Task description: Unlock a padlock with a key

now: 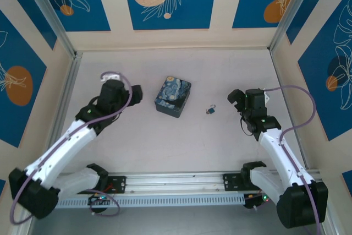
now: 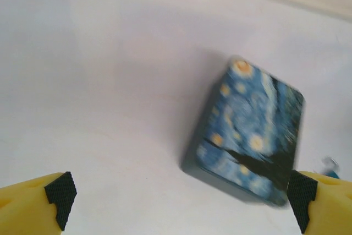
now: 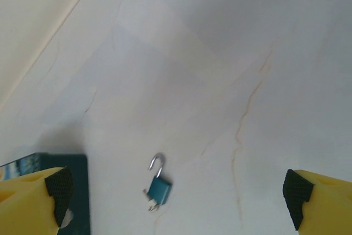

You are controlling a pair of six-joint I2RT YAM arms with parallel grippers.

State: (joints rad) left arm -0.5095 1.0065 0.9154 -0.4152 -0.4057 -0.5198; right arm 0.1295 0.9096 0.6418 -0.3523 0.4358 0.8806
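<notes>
padlock (image 3: 160,190) loose on surface (image 1: 165,147) between box (image 2: 250,130) and my right gripper (image 3: 177,191) | shackle swung open, key (image 3: 150,206) seemingly in its base | right gripper spread, empty | left gripper (image 2: 180,197) spread, near box | unlock looks done, nothing left

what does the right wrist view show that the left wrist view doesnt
Right wrist view adds: the whole of the small teal metal padlock, sharp, lying on the pale table with its silver shackle apparently swung open, and thin brownish lines on the surface. Left wrist view adds: the whole lid of the rectangular box printed with a swirling blue-yellow night sky, blurred. Both share: the table, the padlock (just a blurred part at the right edge in the left wrist view), that box (just a corner low on the left in the right wrist view), and the left fingers and right fingers, yellow with black pads, spread wide, holding nothing.
</notes>
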